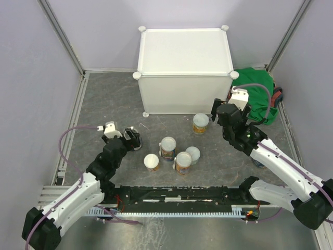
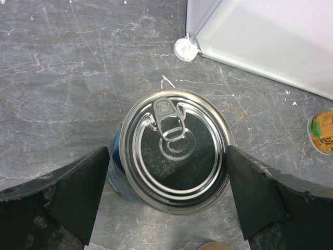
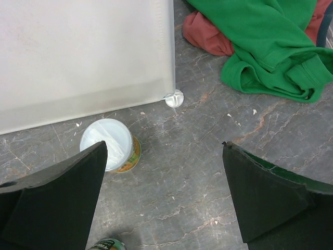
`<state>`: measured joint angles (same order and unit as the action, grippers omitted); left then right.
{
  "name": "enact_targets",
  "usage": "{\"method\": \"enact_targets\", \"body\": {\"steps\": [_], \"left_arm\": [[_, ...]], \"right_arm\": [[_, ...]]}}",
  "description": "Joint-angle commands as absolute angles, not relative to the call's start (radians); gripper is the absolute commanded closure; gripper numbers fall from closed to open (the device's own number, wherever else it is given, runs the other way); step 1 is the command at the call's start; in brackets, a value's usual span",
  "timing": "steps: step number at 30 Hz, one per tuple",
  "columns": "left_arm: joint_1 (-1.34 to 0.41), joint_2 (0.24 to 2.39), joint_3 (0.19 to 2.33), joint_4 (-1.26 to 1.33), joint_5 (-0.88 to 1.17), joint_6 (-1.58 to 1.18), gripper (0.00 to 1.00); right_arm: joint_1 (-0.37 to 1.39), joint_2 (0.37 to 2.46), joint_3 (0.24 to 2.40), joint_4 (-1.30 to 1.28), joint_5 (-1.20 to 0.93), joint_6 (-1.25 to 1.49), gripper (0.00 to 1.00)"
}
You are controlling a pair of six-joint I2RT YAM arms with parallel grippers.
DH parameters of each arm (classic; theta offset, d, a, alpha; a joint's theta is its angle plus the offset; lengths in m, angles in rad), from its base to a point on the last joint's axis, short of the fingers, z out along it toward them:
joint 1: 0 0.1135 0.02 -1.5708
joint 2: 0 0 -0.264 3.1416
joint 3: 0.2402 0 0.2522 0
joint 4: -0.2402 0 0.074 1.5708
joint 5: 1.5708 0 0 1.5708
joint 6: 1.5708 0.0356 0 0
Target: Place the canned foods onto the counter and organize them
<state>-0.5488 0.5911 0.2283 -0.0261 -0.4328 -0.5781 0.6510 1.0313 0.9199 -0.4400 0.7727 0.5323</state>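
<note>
Front-left of the white bench [image 1: 184,52] | step: likely first pick, blue can [image 2: 174,151] | left jaws apart astride it; right jaws apart, empty | next: close, lift onto bench

The counter [image 1: 184,67] stands at the far middle of the desk [image 1: 104,104], and a heap of cloth [image 1: 255,94] lies on the desk just to its right. One front can [image 1: 200,123] sits just before the counter's front wall, toward its right end. Nearer, four cans [image 1: 168,148] cluster mid-desk. Left of them a lone can [image 2: 174,151] stands upright between the spread fingers of the left hand [image 1: 130,136]. The right hand [image 3: 164,148] hangs over bare desk, between the front can and the cloth.
</note>
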Motion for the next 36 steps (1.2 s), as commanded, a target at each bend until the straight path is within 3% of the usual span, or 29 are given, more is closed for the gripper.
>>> {"method": "enact_targets", "body": {"steps": [1, 14, 36], "left_arm": [[-0.606, 0.667, 0.259, 0.045, -0.478, -0.514, 0.01], [-0.705, 0.825, 0.323, 0.037, -0.617, -0.519, 0.01], [-0.737, 0.817, 0.383, 0.005, -0.474, -0.474, 0.01]], "right_arm": [[0.655, 1.007, 0.978, -0.439, 0.81, 0.516, 0.01], [0.656, 0.986, 0.976, -0.452, 0.821, 0.502, 0.01], [0.656, 0.951, 0.975, -0.464, 0.773, 0.5, 0.01]]}}
